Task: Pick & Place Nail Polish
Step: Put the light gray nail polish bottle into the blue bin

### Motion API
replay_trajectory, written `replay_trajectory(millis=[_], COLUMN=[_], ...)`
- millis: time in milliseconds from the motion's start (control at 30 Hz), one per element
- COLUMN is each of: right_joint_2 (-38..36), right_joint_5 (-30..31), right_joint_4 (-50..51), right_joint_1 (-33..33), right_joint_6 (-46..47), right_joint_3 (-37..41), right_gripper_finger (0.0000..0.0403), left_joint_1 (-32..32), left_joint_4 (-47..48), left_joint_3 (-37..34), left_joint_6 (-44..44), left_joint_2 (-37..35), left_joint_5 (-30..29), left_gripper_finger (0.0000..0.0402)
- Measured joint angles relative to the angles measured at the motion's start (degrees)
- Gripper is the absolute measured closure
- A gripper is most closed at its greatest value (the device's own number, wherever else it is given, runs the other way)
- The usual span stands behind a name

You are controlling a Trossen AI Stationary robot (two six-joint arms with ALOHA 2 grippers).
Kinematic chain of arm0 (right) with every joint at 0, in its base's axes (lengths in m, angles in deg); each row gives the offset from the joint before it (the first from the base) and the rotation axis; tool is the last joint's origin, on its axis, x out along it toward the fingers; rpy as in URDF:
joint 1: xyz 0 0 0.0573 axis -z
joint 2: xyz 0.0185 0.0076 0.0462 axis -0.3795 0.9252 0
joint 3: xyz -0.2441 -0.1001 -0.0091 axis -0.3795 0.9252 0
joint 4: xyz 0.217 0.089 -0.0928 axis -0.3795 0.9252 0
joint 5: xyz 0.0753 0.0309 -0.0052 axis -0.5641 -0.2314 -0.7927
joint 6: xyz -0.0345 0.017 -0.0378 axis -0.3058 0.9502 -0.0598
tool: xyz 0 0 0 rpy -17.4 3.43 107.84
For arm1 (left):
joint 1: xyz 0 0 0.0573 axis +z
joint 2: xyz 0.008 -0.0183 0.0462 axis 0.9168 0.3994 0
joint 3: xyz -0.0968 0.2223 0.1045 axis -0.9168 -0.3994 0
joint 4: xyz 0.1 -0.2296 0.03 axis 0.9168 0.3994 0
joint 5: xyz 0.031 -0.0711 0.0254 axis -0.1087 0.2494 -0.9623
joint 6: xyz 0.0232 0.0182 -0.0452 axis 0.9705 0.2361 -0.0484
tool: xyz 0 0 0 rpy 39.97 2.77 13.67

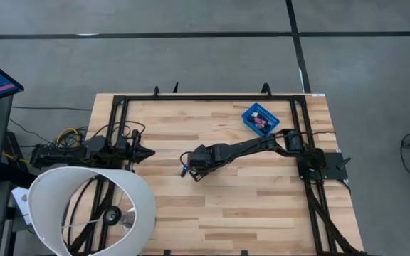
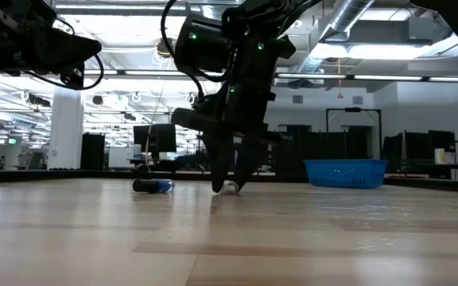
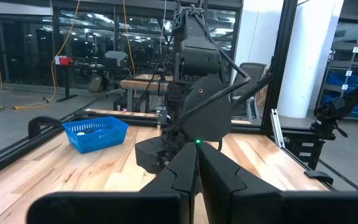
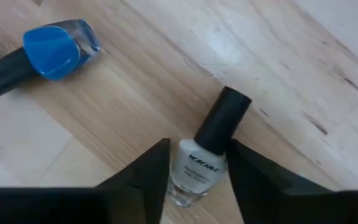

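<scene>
A white nail polish bottle (image 4: 194, 168) with a black cap (image 4: 225, 121) lies on its side on the wooden table, near the middle. My right gripper (image 4: 197, 186) points steeply down over it (image 1: 191, 169), its fingers closed against the bottle's glass body. A blue nail polish bottle (image 4: 58, 46) with a dark cap lies on its side close by (image 2: 153, 186). The blue bin (image 1: 260, 119) stands at the far right of the table with small bottles inside. My left gripper (image 1: 146, 151) rests shut at the left edge, away from all of this. My right gripper pinches the white bottle's glass body (image 4: 182, 163) between its two fingers, one on each side, below the cap. The fingers come from above, slanting down, and lie across the bottle. The bottle lies on its side on the table (image 2: 229, 187).
A black frame (image 1: 212, 98) runs around the table's edges. A large white lamp shade (image 1: 91, 210) hangs over the near left corner. Bare wood lies between the bottles and the bin (image 2: 346, 171).
</scene>
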Motion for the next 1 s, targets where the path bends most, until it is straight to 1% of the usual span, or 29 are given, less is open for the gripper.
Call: replay_trajectory(millis=[100, 167, 367, 467, 533, 600, 800, 1000], right_joint_2=[0.0, -0.1, -0.6, -1.2, -2.7, -4.1, -9.4, -16.5], right_joint_5=[-0.7, -1.6, -2.7, -2.7, -2.5, -2.2, 2.0, 6.1], right_joint_4=[0.4, 0.6, 0.9, 2.0, 4.5, 4.5, 11.2, 16.5], right_joint_1=[0.0, 0.0, -0.1, 0.0, 0.5, 1.6, 6.2, 13.2], right_joint_6=[-0.3, -1.1, -2.3, -3.8, -5.8, -7.8, -14.7, -22.7], right_joint_3=[0.0, 0.0, 0.1, 0.3, 0.6, 0.3, 0.4, 2.0], right_gripper_finger=[0.029, 0.0303, 0.03, 0.0301, 0.0304, 0.0304, 0.0301, 0.0301], left_joint_1=[0.0, 0.0, 0.0, 0.0, 0.0, 0.0, 0.0, 0.0], left_joint_4=[0.0, 0.0, 0.0, 0.0, 0.0, 0.0, -0.1, -0.2], left_joint_3=[0.0, 0.0, 0.0, 0.0, 0.0, 0.0, 0.0, 0.0], left_joint_6=[0.0, 0.0, 0.0, 0.0, 0.0, 0.0, 0.0, 0.0], left_joint_2=[0.0, 0.0, 0.0, 0.0, 0.0, 0.0, 0.0, 0.0], left_joint_5=[0.0, 0.0, 0.0, 0.0, 0.0, 0.0, 0.0, 0.0], left_gripper_finger=[0.039, 0.039, 0.039, 0.039, 0.039, 0.039, 0.039, 0.039])
